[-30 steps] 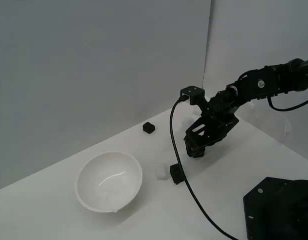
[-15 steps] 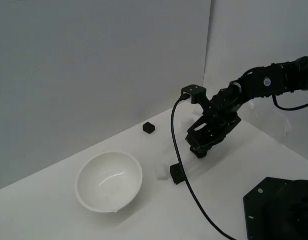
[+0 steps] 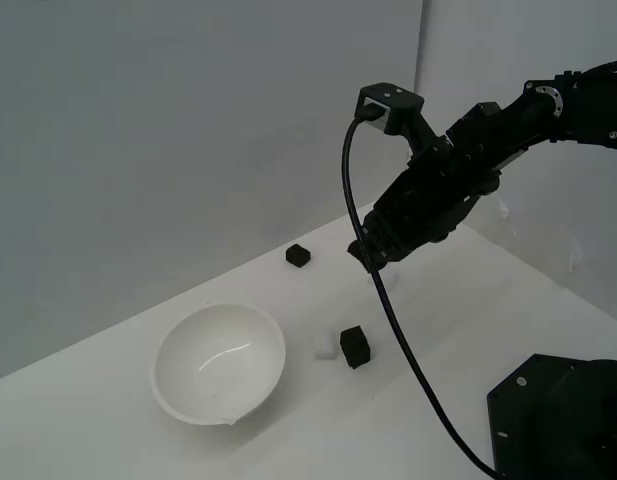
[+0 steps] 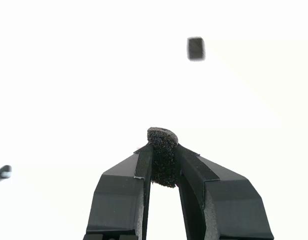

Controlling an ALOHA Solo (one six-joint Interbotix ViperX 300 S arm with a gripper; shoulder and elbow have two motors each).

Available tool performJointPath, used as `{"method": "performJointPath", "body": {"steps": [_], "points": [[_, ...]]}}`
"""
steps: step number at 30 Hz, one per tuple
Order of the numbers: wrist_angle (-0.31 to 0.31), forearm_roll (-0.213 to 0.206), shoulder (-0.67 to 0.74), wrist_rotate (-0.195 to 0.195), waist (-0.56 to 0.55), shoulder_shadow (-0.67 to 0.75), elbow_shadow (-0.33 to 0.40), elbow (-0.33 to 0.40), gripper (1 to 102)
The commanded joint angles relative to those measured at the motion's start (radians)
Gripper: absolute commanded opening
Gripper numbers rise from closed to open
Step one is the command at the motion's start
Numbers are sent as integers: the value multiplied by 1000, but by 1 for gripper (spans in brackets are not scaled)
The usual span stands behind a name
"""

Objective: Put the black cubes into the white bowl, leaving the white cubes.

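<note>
Pincer [image 4: 163, 162] pinched one of the black cubes [image 4: 162, 156] between my pads, raised well clear of the table. From my pincer the white bowl [image 3: 178, 395] lay below and toward the exterior view's left, past a second black cube [image 3: 355, 346] touching a white cube [image 3: 325, 343]. A third black cube [image 3: 298, 256] sat nearer the wall. My held cube looked matte, small and coarse.

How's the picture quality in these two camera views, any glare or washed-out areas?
Exterior view: even, soft light, a faint highlight inside the white bowl, the black cubes crisp. Wrist view: the background is blown out to near pure white, so the table surface shows no detail; the gripper and the cube it clamps stay sharp, the distant black cube looks slightly soft.
</note>
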Motion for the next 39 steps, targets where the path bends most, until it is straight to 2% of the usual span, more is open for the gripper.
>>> {"method": "performJointPath", "body": {"steps": [1,6,8,15,21,25,27,30,31,34,35,38,39], "points": [[9,-25,25,-8,-71,28,-46,-38,3],[-3,-32,-11,-49,-196,-9,-104,-97,3],[-26,-32,-43,-61,-242,-40,-129,-123,3],[-92,-32,-206,-64,-350,-204,-213,-204,3],[-114,-35,-313,-63,-397,-311,-275,-267,3],[-118,-55,-331,-63,-422,-328,-295,-287,5],[-129,-67,-330,-63,-433,-327,-293,-287,16],[-140,-83,-331,-63,-446,-328,-295,-287,47],[-143,-83,-333,-63,-449,-328,-295,-287,51],[-152,-83,-336,-63,-454,-333,-293,-287,55],[-155,-83,-337,-63,-454,-333,-293,-285,59],[-153,-83,-337,-63,-454,-334,-291,-285,82],[-153,-83,-336,-63,-454,-333,-291,-285,84]]}}
